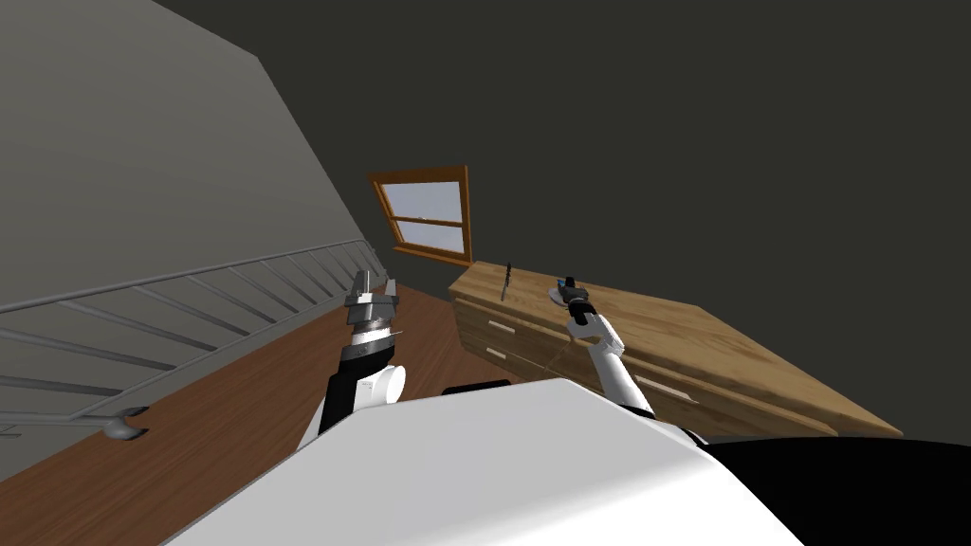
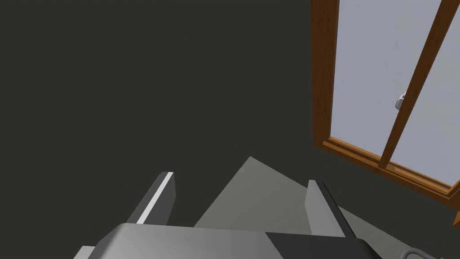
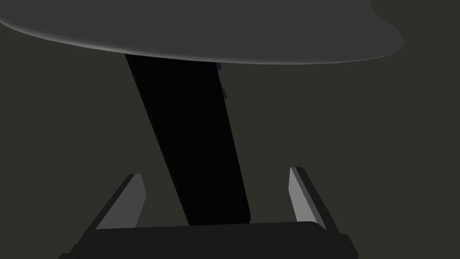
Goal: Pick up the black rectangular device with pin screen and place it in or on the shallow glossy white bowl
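The black device (image 3: 188,135) stands as a tilted slab between the fingers of our right tool (image 3: 216,172). The fingers are spread wide and clear of its sides, and the device's far end is hidden by the grey rim of the bowl (image 3: 202,40). The bowl and that tool are over the wooden counter (image 1: 721,351), while our left tool (image 1: 372,284), also spread wide, hangs well apart from the bowl above the floor (image 1: 190,455).
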Motion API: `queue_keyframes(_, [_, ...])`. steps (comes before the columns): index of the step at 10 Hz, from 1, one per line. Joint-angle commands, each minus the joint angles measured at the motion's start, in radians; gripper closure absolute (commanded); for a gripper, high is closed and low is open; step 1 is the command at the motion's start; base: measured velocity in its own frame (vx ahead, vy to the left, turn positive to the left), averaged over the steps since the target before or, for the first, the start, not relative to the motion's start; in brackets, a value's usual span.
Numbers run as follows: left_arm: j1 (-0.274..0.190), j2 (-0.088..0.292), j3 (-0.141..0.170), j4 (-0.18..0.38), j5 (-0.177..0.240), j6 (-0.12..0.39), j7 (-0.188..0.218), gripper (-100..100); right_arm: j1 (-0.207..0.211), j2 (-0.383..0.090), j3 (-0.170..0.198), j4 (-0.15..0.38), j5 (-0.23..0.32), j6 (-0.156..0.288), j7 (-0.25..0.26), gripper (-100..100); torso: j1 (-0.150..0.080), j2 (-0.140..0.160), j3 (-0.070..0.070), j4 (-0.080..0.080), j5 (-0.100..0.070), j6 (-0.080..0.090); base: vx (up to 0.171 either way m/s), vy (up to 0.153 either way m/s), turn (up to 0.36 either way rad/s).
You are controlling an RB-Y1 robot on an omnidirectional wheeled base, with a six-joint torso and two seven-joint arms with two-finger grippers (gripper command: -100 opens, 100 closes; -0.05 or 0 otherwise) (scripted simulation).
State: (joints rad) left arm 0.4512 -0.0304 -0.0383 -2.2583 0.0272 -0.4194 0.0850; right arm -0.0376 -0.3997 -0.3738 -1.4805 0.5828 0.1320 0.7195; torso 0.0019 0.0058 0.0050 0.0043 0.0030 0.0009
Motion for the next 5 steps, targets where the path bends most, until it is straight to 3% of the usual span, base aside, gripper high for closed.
queue_keyframes(1, [0.000,0.000,0.000,0.000,0.000,0.000,0.000,0,-0.008,-0.028,0.015,-0.011,-0.012,0.044,-0.013,-100,0.000,0.000,0.000,0.000,0.000,0.000,-0.069,-0.002,0.083])
queue_keyframes(2, [0.000,0.000,0.000,0.000,0.000,0.000,0.000,0,-0.008,-0.015,0.006,0.001,-0.004,0.019,-0.007,-100,0.000,0.000,0.000,0.000,0.000,0.000,-0.031,-0.001,0.015])
queue_keyframes(3, [0.000,0.000,0.000,0.000,0.000,0.000,0.000,0,-0.009,-0.017,0.006,0.000,-0.005,0.024,-0.008,0,0.000,-0.001,-0.001,0.000,0.000,0.000,-0.005,0.000,-0.004])
queue_keyframes(5, [0.000,0.000,0.000,0.000,0.000,0.000,0.000,0,-0.009,-0.016,0.006,0.000,-0.005,0.023,-0.008,0,0.000,-0.003,-0.002,-0.001,0.000,0.000,0.000,0.000,0.000])
